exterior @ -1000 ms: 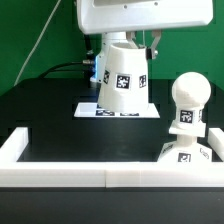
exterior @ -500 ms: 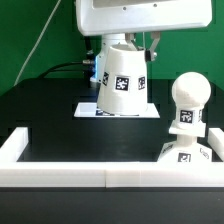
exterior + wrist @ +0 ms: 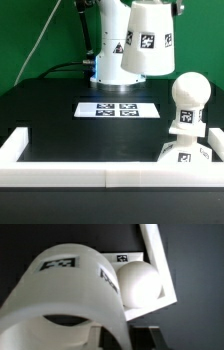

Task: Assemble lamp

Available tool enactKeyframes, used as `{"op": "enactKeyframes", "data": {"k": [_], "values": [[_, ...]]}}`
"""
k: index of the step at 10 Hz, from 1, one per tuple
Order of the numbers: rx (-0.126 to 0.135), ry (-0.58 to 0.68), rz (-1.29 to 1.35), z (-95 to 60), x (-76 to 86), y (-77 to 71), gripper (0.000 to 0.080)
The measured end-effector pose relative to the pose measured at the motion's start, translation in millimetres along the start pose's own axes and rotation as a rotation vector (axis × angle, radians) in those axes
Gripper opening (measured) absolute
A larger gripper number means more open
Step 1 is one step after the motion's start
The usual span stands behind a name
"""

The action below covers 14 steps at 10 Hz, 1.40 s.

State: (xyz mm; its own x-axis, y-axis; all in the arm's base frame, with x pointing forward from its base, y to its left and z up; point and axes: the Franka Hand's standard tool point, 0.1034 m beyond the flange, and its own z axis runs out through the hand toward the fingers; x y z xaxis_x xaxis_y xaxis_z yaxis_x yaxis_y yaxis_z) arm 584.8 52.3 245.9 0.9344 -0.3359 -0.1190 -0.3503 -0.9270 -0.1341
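Note:
The white cone shade (image 3: pixel 146 40) hangs tilted in the air, up and to the exterior view's left of the bulb. It fills the left half of the wrist view (image 3: pixel 70 297). My gripper (image 3: pixel 128 336) is shut on the shade's wall, one finger (image 3: pixel 147 335) outside it. In the exterior view the gripper is cut off by the top edge. The rounded bulb (image 3: pixel 188 96) stands upright on the angular base (image 3: pixel 186 152) at the exterior view's right. The bulb also shows beside the shade in the wrist view (image 3: pixel 140 283).
The marker board (image 3: pixel 118 108) lies bare on the black table. A low white wall (image 3: pixel 100 178) runs along the front, with a corner at the left (image 3: pixel 14 146). The robot pedestal (image 3: pixel 106 60) stands behind.
The shade has risen off the marker board, moved up and to the exterior view's right toward the bulb, and tilted. The marker board is now uncovered.

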Motion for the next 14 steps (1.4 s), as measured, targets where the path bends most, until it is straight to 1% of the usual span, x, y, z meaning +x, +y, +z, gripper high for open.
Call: {"op": "enactKeyframes", "data": {"k": [3, 4, 5, 6, 7, 8, 9, 10, 11, 12, 14], "values": [[-0.003, 0.006, 0.039, 7.4, 2.9, -41.7, 0.0044], [-0.004, 0.014, 0.029, 12.4, 1.4, -51.6, 0.0044], [-0.005, 0.024, 0.022, 17.7, 0.5, -58.2, 0.0044], [-0.009, 0.034, 0.007, 28.7, 0.5, -65.6, 0.0044], [-0.021, 0.041, -0.017, 40.2, 1.6, -69.5, 0.0044], [-0.041, 0.034, -0.062, 48.6, 2.9, -65.1, 0.0044], [-0.053, 0.028, -0.093, 55.4, 6.3, -57.5, 0.0044], [-0.057, 0.023, -0.102, 61.0, 9.3, -51.4, 0.0044], [-0.057, 0.028, -0.1, 64.2, 10.5, -50.4, 0.0044], [-0.056, 0.038, -0.1, 70.2, 10.7, -49.3, 0.0044], [-0.061, 0.039, -0.1, 84.2, 10.0, -46.6, 0.0044]]}}
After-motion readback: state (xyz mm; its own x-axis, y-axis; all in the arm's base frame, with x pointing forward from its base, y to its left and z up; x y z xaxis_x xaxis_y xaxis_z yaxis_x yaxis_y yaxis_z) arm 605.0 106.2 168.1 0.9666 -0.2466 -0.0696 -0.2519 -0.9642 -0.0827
